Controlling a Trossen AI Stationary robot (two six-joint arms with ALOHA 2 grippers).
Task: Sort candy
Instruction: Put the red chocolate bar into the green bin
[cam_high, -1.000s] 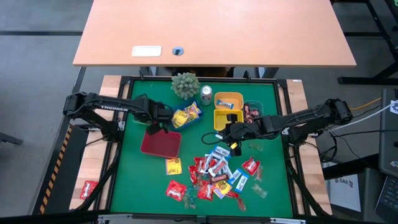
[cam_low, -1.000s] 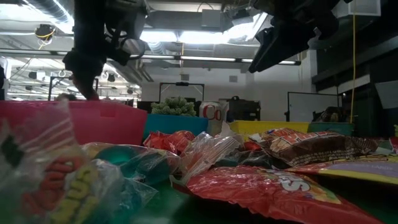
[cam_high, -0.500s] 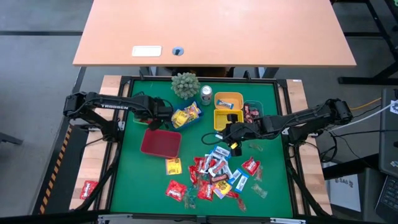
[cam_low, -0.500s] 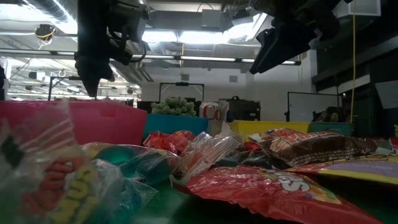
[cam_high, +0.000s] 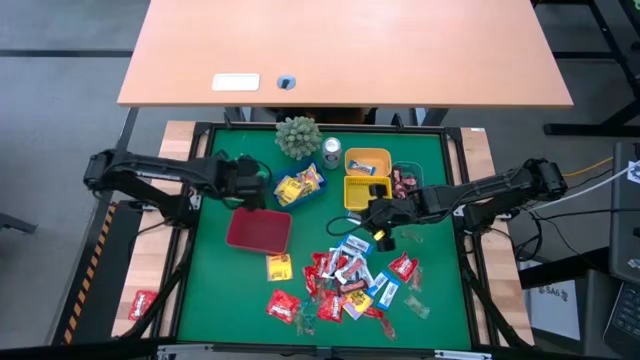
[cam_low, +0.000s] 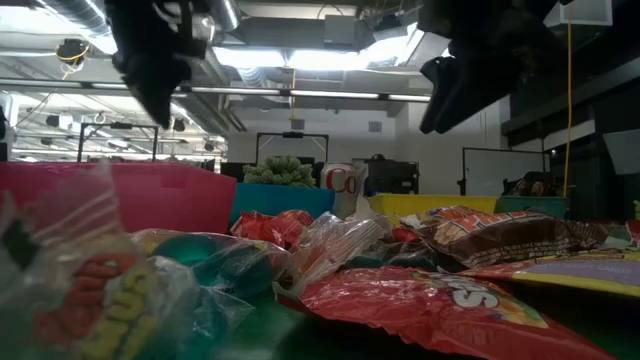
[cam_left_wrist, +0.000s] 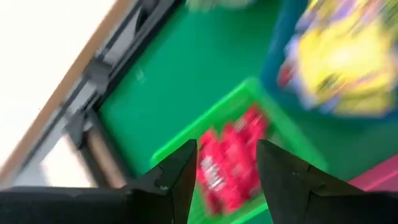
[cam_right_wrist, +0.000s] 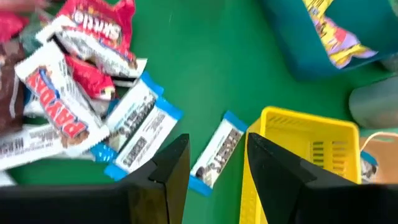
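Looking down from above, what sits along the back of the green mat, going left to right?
Left end effector → blue bin of yellow candy → silver can → yellow bin → dark bin. The plant overlaps the blue bin's span, so I left it out.

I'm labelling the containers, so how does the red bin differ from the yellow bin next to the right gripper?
The red bin is a dark red and sits nearer the left gripper; the yellow bin is bright yellow, close behind the right gripper. The red bin shows only its bare inside from above, and so does the yellow bin. Both are small, square, open-topped bins on the green mat.
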